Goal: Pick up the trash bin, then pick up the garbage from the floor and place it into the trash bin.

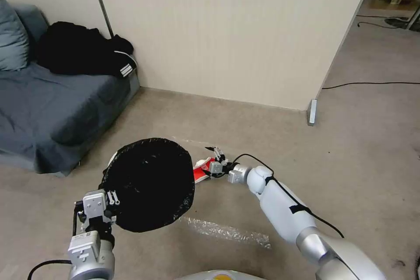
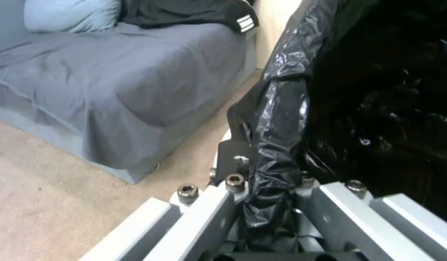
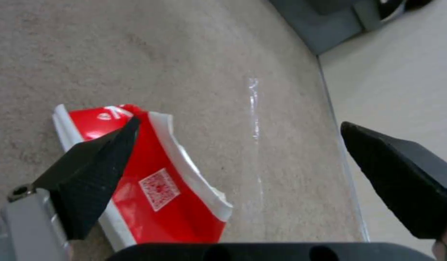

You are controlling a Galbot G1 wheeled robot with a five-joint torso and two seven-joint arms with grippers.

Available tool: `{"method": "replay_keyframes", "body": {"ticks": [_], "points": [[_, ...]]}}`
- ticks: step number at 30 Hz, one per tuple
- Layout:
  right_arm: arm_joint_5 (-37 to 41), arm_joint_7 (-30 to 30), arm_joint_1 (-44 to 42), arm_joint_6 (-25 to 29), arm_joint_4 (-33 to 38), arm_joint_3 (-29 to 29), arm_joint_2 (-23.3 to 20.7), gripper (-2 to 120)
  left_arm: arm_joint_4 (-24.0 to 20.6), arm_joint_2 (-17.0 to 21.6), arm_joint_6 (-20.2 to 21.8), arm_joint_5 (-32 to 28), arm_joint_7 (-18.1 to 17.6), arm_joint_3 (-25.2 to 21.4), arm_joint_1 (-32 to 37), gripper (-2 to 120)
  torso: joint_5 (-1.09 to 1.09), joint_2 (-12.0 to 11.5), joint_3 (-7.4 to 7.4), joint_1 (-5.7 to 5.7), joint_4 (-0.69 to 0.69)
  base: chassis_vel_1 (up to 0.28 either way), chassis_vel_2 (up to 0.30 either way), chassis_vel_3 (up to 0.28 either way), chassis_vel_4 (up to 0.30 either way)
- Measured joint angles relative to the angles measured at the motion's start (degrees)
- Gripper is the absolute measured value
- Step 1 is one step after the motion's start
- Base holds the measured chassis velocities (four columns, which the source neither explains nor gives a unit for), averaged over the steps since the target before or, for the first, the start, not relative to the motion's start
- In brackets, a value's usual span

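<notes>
The left gripper is gripping the bin by its rim, while the right gripper is hanging spread wide over the carton.

Grey sofa, beige wall, perhaps carpet

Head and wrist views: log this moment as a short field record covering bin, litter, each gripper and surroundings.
trash bin: held up off the floor, black liner over its rim
left gripper: shut on the trash bin's lined rim
garbage: red-and-white carton lying on the carpet beside the bin
right gripper: open, low over the carton, one finger above it
surroundings: grey sofa to the left, partition wall behind
</notes>
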Motion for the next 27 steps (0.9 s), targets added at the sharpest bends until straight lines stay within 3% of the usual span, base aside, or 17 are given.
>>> {"method": "replay_keyframes", "body": {"ticks": [27], "points": [[0.28,-1.36,0.93,-3.53,-3.71,-3.34,2.8,100,0.4,-0.46,-0.32,0.89,-0.14,1.2,-0.06,0,0.0,0.0,0.0,0.0,-0.01,0.0,0.0,0.0,0.0]]}}
